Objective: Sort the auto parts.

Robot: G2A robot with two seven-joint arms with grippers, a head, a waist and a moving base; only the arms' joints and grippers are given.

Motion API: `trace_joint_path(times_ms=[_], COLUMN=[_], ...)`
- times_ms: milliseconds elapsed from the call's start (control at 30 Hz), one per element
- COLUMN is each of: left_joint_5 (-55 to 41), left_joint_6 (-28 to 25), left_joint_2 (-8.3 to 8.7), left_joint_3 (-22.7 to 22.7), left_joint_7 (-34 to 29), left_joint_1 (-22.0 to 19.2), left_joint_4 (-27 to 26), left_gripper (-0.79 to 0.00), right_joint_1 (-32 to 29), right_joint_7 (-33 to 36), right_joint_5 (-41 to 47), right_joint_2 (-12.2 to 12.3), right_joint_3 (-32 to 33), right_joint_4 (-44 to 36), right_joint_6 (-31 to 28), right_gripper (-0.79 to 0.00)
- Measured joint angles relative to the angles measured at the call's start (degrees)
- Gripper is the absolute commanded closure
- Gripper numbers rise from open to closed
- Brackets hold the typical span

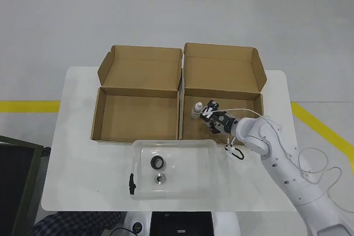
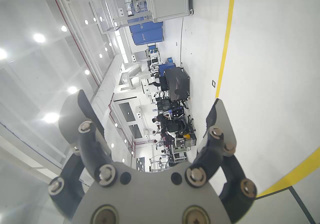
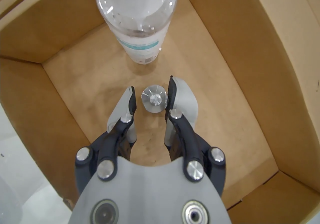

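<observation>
Inside the right-hand cardboard box [image 3: 225, 85], the right gripper [image 3: 151, 88] has its jaws slightly apart around a round metal part [image 3: 153, 102] on the box floor, near an upright clear plastic bottle [image 3: 137, 10]. The left gripper [image 2: 149, 96] has its jaws spread wide.

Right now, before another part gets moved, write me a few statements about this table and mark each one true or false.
1. The bottle lies on its side in the clear bin. False: it stands upright in the cardboard box, close to the right gripper.
2. A round metal part sits between the right gripper's fingers. True.
3. The left gripper is clamped on a black ring. False: it is open and holds nothing; the black ring lies in the clear bin.
4. The clear bin holds the black ring and a silver part. True.
</observation>
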Motion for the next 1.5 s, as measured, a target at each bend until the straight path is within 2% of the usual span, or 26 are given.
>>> trace_joint_path(times_ms=[200,367,467,933,1233,1500], left_joint_5=[0.0,0.0,0.0,0.0,0.0,0.0], left_joint_6=[0.0,0.0,0.0,0.0,0.0,0.0], left_joint_2=[0.0,0.0,0.0,0.0,0.0,0.0], left_joint_3=[0.0,0.0,0.0,0.0,0.0,0.0], left_joint_7=[0.0,0.0,0.0,0.0,0.0,0.0], left_joint_1=[0.0,0.0,0.0,0.0,0.0,0.0], left_joint_4=[0.0,0.0,0.0,0.0,0.0,0.0], left_gripper=[-0.785,-0.785,-0.785,-0.785,-0.785,-0.785], right_joint_1=[-0.23,-1.37,-2.49,-10.31,-14.74,-14.11], right_joint_7=[0.21,-0.14,-0.69,-1.79,-4.15,-6.38], right_joint_5=[0.1,0.14,0.49,1.25,-0.1,-2.34], right_joint_2=[0.04,0.37,0.68,2.1,2.16,1.34], right_joint_3=[0.69,2.19,3.62,8.87,6.2,-0.2], right_joint_4=[-1.26,-4.17,-6.62,-20.77,-26.48,-27.75], right_joint_6=[0.17,-0.23,-0.59,-2.51,-3.79,-5.27], right_gripper=[-0.388,-0.48,-0.465,-0.505,-0.523,-0.514])
